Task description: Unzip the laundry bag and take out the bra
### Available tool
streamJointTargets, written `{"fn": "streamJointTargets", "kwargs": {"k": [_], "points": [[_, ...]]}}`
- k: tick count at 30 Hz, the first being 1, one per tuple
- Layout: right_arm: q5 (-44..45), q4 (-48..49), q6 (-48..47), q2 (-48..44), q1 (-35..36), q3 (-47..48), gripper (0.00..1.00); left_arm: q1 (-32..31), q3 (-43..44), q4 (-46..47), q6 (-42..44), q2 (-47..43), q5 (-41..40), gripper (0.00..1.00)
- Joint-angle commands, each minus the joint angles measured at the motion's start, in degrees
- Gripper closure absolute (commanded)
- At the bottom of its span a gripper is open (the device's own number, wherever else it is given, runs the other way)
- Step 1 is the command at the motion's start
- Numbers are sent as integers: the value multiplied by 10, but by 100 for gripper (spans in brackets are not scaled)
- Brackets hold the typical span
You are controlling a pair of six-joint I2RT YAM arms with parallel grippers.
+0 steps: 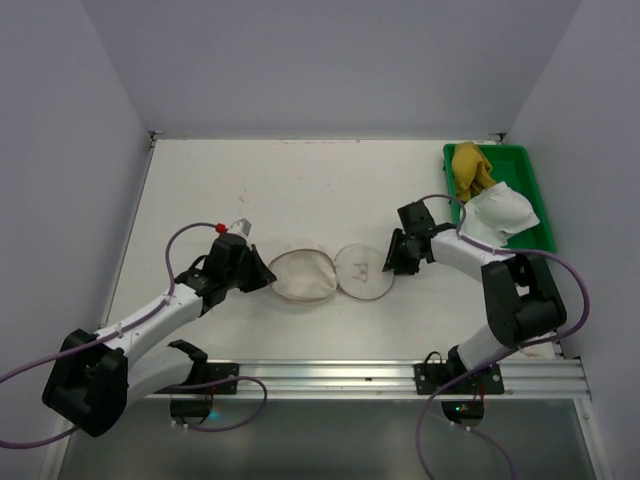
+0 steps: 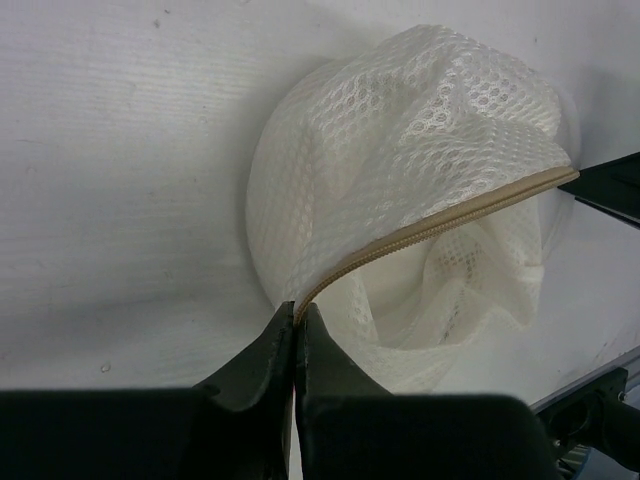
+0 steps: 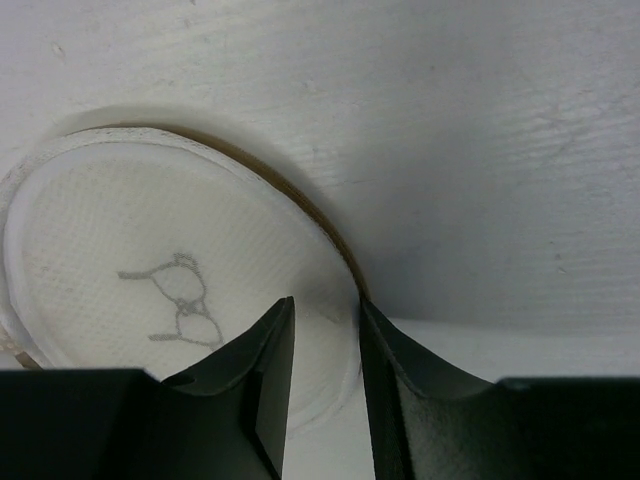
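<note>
Looking down from the top view, this one reads as all but finished: the laundry bag (image 1: 300, 278) lies splayed in two round halves at mid-frame with its zip (image 2: 430, 228) undone. The bra (image 1: 470, 170) sits in the green tray (image 1: 537, 215) at the upper right, well apart from the bag. Beside it in the tray is a crumpled white item (image 1: 505, 212) that I can't identify. In the left wrist view the mesh half gapes open, and nothing yellow shows inside. The left gripper (image 1: 262, 272) has its jaws pressed together, pinching the zip edge at the bag's left side. The right gripper (image 3: 325, 310) has its jaws apart, one finger either side of the stiff rim of the half bearing the bra symbol (image 3: 180, 300), and they aren't visibly squeezing it. By my judgement, what's left is only letting go and backing off. Room looks generous: bare table (image 1: 300, 180) stretches across the upper middle and upper left of the frame. It's tighter lower down, where the metal rail (image 1: 400, 372) runs near the bag. On the right the tray sits close to the side wall, and the right arm's links lie just beside the tray's lower-left corner.
</note>
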Motion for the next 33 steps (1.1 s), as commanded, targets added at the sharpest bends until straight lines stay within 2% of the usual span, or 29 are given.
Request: {"fn": "streamJointTargets", "kwargs": {"k": [1, 4, 5, 7, 13, 17, 25, 28, 33], "points": [[-12, -1, 18, 20, 25, 26, 67, 13, 17, -34, 23, -14, -19, 98], [-6, -1, 19, 31, 29, 33, 79, 17, 9, -35, 26, -15, -11, 98], [4, -5, 20, 30, 29, 33, 91, 17, 7, -33, 26, -15, -9, 98], [26, -11, 24, 2, 29, 27, 100, 17, 7, -31, 26, -12, -8, 98], [165, -104, -5, -106, 59, 78, 100, 17, 22, -10, 27, 17, 5, 100], [236, -171, -11, -130, 102, 130, 100, 10, 46, 11, 30, 73, 33, 100], [381, -273, 6, -73, 200, 241, 100, -18, 69, 56, 13, 130, 35, 100], [385, -269, -2, -61, 231, 262, 100, -28, 75, 70, 8, 149, 41, 100], [311, -202, -49, -42, 292, 302, 100, -37, 61, 95, -7, 162, 56, 100]]}}
